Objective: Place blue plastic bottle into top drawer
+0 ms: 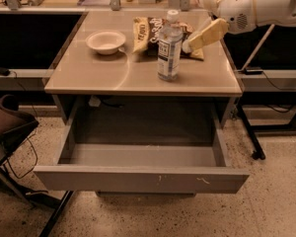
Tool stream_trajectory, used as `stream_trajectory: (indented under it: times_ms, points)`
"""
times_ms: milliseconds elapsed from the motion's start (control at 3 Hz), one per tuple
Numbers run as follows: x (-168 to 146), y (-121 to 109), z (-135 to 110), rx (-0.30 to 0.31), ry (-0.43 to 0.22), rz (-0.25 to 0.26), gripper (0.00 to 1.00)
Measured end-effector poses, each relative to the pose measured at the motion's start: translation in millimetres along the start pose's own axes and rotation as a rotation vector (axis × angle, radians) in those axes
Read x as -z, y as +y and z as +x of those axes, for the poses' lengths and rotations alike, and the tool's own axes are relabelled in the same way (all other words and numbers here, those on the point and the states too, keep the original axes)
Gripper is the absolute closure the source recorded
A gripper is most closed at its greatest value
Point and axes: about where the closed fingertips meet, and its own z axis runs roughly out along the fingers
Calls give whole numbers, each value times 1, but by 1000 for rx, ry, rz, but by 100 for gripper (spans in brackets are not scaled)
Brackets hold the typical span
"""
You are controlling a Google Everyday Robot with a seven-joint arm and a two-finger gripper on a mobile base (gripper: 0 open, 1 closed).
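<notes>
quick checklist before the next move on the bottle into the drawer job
1. Top drawer pulled out in front of the table: ok.
2. Blue plastic bottle upright on the table with its cap on: ok.
3. Gripper level with the bottle, close beside it on the picture's right: ok.
4. Gripper touching or holding the bottle: cannot tell.
5. Bowl stands apart from the bottle, away from the gripper's side: ok.
6. Snack bags lie behind the bottle, not between it and the drawer: ok.
</notes>
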Motion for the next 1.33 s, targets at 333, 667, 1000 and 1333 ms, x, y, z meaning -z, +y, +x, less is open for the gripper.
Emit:
stream_trajectory:
  times_ms: [333,667,1000,1333]
  points:
    - [-11,5,-1,23,3,-17,0]
    - [-68,1,-6,1,-25,-9,0]
    - [-93,18,12,-15,-5,-51,0]
    - [-94,19,13,-16,-5,-53,0]
